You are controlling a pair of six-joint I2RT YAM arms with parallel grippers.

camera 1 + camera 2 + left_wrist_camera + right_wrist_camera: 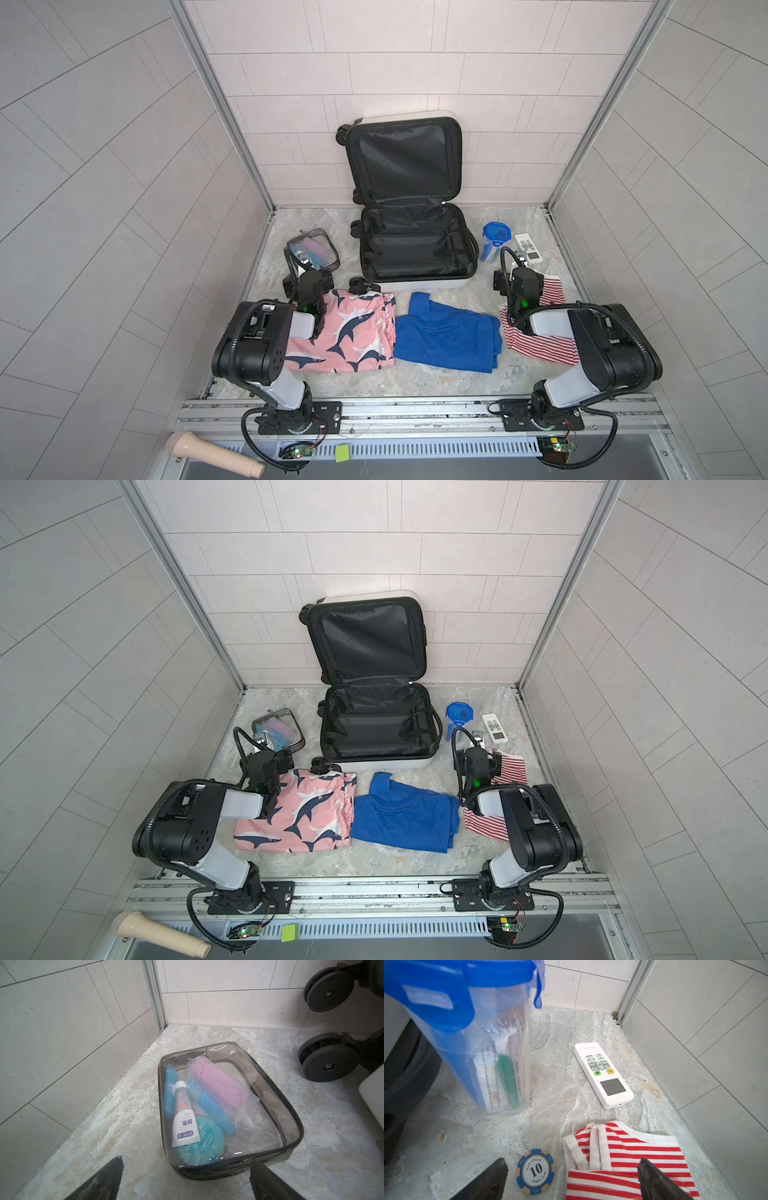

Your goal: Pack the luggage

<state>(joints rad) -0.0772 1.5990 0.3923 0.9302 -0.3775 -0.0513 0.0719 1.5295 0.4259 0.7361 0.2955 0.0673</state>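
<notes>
Left arm (266, 340) folded, end effector (186, 1162) spread wide

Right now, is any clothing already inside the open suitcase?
No, the suitcase shows only bare black lining and straps in both of its open halves.

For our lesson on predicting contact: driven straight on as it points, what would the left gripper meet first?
Probably the clear, black-edged toiletry pouch, just ahead of the open left gripper.

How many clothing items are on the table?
3: pink shark-print shorts front left, blue T-shirt beside them in the middle, red-and-white striped top right, partly hidden by the right arm. None in the luggage.
</notes>
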